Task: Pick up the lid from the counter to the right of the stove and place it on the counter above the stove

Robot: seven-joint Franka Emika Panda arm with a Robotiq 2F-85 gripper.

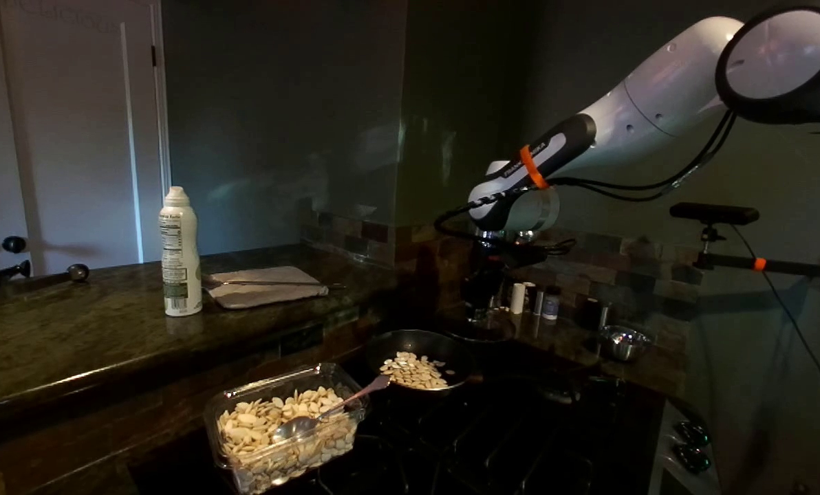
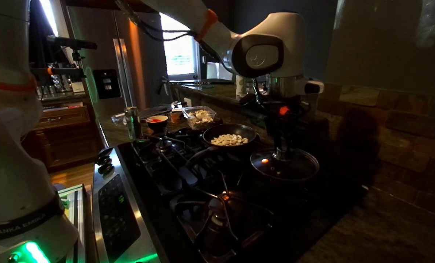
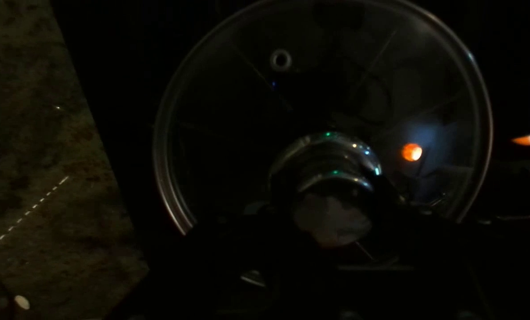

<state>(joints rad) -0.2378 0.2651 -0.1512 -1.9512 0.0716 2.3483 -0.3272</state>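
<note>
The lid is a round glass lid with a metal rim and a shiny knob, about pan-sized; it is in an exterior view point(image 2: 297, 171) and fills much of the wrist view point(image 3: 220, 133). My gripper, pointing down in an exterior view point(image 2: 282, 150), is shut on the lid's knob, which sits between dark fingers in the wrist view point(image 3: 329, 200). The lid is over the back of the black stove point(image 2: 294, 219); darkness hides any gap beneath. The stone counter lies beside the stove in an exterior view point(image 2: 389, 230) and in the wrist view point(image 3: 47, 124).
A frying pan point(image 2: 246, 132) with pale seeds stands on the stove by the lid. A clear seed container point(image 1: 279, 454) with a spoon sits nearby. A raised stone ledge point(image 1: 73, 337) holds a spray bottle point(image 1: 181, 261) and white cloth point(image 1: 265, 294). A metal bowl point(image 1: 623, 342) and small jars point(image 1: 518, 299) stand behind.
</note>
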